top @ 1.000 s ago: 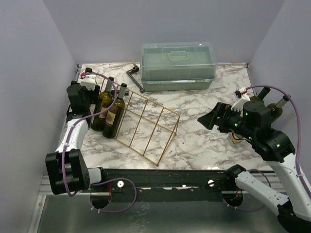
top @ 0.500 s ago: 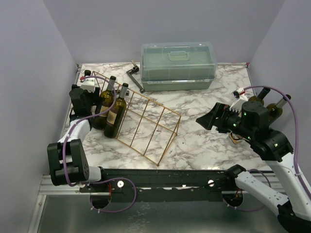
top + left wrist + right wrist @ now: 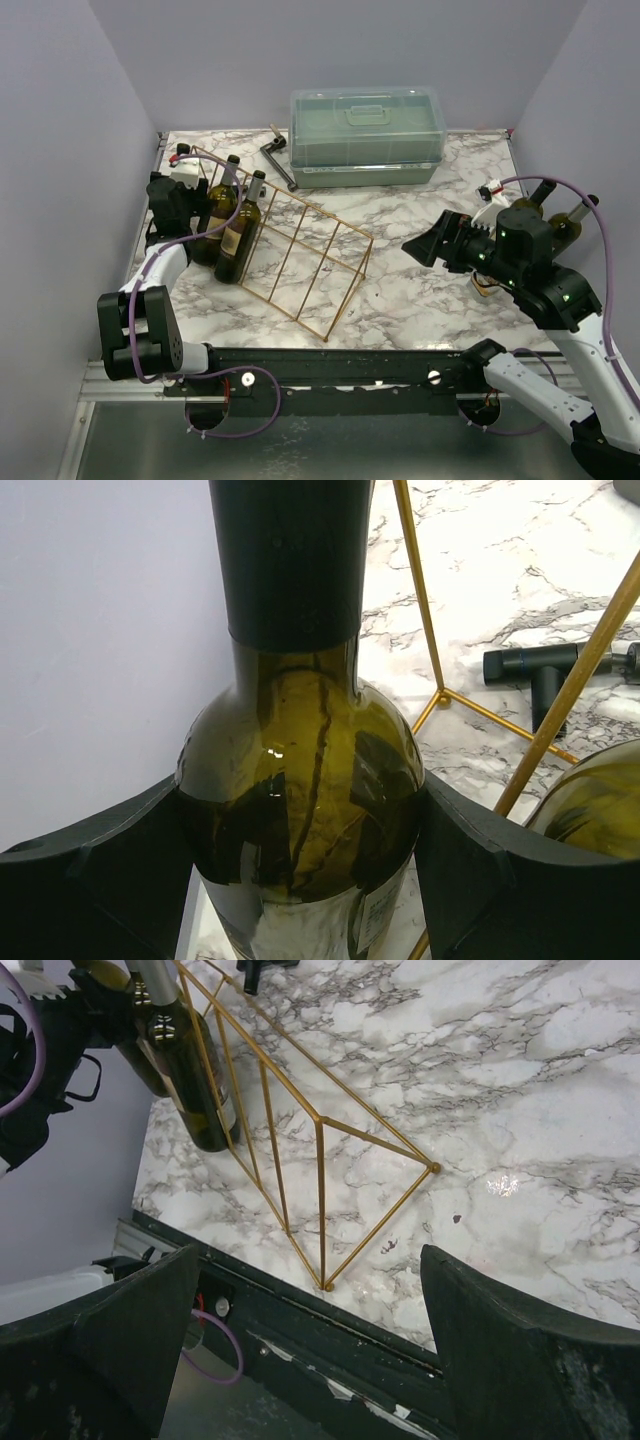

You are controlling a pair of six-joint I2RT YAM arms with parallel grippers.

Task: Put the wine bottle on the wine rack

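Wine bottle (image 3: 295, 730) leans in the end slot of the rack (image 3: 300, 204), neck pointing up along the wires, just beside a second bottle (image 3: 240, 225) in the next slot. My left gripper (image 3: 302, 800) pinches it at the shoulder, one finger on each side; I judge that steadies it so it cannot slide off the bars. My right gripper (image 3: 418, 246) hangs spread and empty beyond the rack's opposite end, out of the way.

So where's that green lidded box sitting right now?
In the top view, the green box sits centred at the far edge of the table, a black tool just left of it.
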